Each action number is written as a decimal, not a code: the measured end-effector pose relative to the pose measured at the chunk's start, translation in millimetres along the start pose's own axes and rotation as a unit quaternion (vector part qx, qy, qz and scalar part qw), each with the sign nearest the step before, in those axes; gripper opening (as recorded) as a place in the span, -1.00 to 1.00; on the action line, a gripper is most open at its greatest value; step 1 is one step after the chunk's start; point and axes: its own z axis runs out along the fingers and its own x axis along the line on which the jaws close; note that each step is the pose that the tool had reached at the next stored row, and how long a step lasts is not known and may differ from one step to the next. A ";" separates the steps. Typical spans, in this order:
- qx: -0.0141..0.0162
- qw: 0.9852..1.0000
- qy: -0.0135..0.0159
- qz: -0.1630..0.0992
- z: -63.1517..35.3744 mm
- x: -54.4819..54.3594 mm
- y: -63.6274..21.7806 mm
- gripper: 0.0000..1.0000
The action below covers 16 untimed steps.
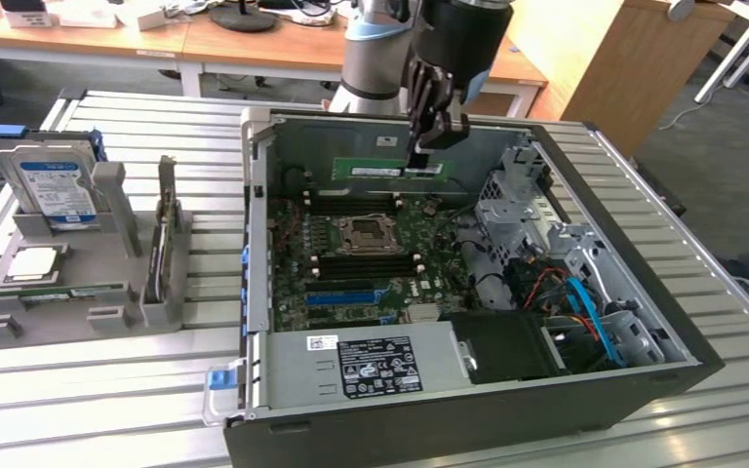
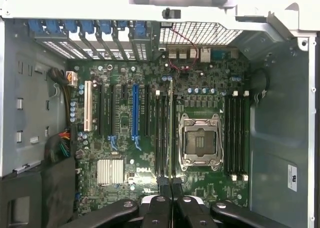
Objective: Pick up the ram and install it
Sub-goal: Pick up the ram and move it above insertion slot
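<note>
My claw (image 1: 429, 148) is clamped shut on the ram (image 1: 377, 168), pinching it near one end of its top edge so that the green stick hangs level, long side flat to the exterior camera, white sticker showing. I hold it inside the open computer case (image 1: 687, 336), over the motherboard (image 1: 348, 263) and well out from the case wall nearest my own arm. Through my wrist camera the ram (image 2: 171, 128) is a thin line seen edge-on, running straight out from between my fingertips (image 2: 161, 182). There it lies along the bank of black memory slots (image 2: 161, 133) just beside the empty processor socket (image 2: 200, 140), on the side of the socket toward the blue expansion slot (image 2: 134, 113). Its lower edge touches no slot but hangs high above them. The power supply (image 1: 362, 363) fills the case edge opposite my arm. On the slatted worktop (image 1: 89, 409), toward its edge at the exterior view's left and apart from the case, stands a grey holder (image 1: 114, 317). It carries a hard drive (image 1: 50, 185) upright at its back and a silver processor chip (image 1: 34, 265) lying flat.
</note>
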 end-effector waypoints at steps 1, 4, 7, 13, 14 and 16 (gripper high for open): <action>0.000 1.000 0.000 0.000 1.2 0.1 0.0 -0.76; 0.000 1.000 0.000 0.000 5.3 0.2 -0.1 -0.76; 0.000 1.000 0.000 0.000 9.0 0.3 -0.2 -0.76; 0.000 1.000 0.000 0.000 10.5 0.3 -0.2 -0.76; 0.000 1.000 0.000 0.000 10.5 0.3 -0.2 -0.76; 0.000 1.000 0.000 0.000 10.8 0.3 0.3 -0.76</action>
